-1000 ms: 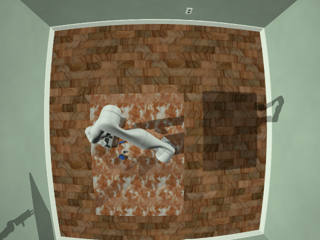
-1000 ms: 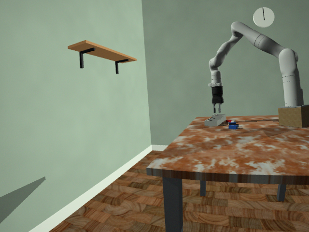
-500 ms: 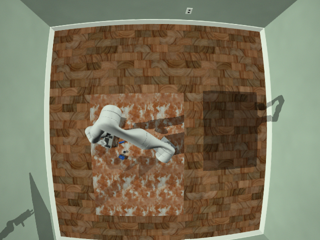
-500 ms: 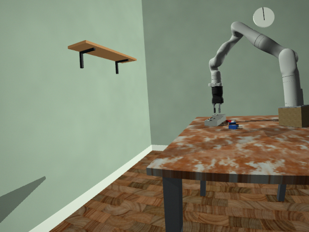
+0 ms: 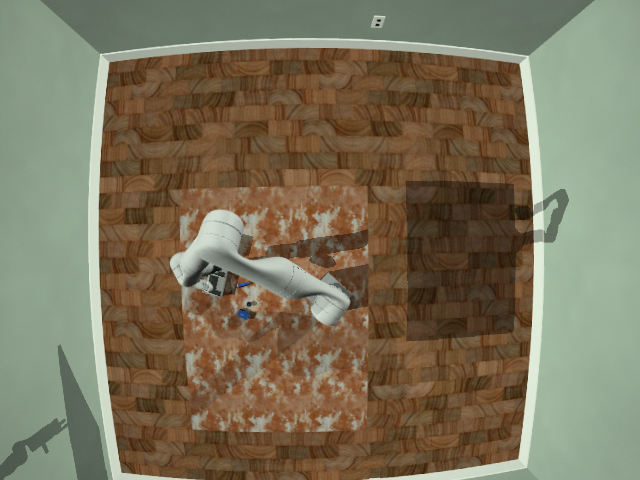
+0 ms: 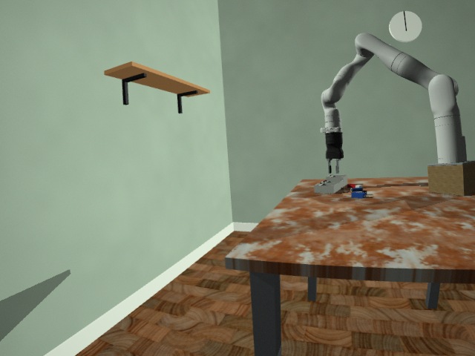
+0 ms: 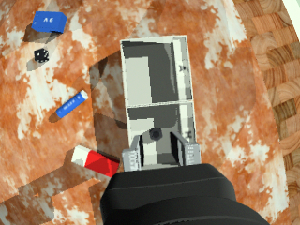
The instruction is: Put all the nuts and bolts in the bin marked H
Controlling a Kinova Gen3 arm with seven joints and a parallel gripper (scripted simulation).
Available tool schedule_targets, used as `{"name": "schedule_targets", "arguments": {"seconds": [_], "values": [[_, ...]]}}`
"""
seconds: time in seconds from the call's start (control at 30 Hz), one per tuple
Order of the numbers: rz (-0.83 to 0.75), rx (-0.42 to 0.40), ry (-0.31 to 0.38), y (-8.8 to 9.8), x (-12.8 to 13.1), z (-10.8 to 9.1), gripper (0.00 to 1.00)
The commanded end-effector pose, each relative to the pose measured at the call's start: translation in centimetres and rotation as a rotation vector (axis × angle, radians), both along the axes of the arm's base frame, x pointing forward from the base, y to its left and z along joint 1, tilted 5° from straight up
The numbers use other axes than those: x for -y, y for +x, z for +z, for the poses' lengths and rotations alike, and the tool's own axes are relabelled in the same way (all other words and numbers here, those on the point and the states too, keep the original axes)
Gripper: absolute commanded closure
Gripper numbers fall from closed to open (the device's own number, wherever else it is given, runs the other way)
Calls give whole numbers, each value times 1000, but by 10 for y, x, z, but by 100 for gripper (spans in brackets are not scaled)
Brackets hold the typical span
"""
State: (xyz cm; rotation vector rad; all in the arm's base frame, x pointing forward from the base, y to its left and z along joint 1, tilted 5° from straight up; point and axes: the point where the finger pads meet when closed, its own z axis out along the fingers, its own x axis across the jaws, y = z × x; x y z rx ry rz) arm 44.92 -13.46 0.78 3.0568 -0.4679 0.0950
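A grey bin with two compartments (image 7: 157,100) stands near the table's edge; it also shows in the exterior view (image 6: 330,184) and from above (image 5: 217,283). I cannot read its marking. My gripper (image 7: 157,143) (image 6: 332,168) hangs a little above the bin's near compartment, with its fingers apart. A small dark nut (image 7: 156,134) shows between the fingertips and seems to lie on the floor of that compartment. Another small black piece (image 7: 41,55) lies on the table to the left; it is a die with white pips.
A blue flat block (image 7: 49,22), a blue stick (image 7: 71,104) and a red and white piece (image 7: 96,160) lie on the table left of the bin. The table edge runs close to the bin's right. The arm's base block (image 6: 450,178) stands at the far side.
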Motion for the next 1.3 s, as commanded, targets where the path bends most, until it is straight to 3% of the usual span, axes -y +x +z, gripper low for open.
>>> {"name": "schedule_targets", "arguments": {"seconds": [0.0,0.17,0.2,1.27], "values": [[-2,3,-1,1,1,2,36],[-2,3,-1,1,2,2,36],[0,1,0,1,2,8,0],[1,2,1,-5,-5,120,0]]}}
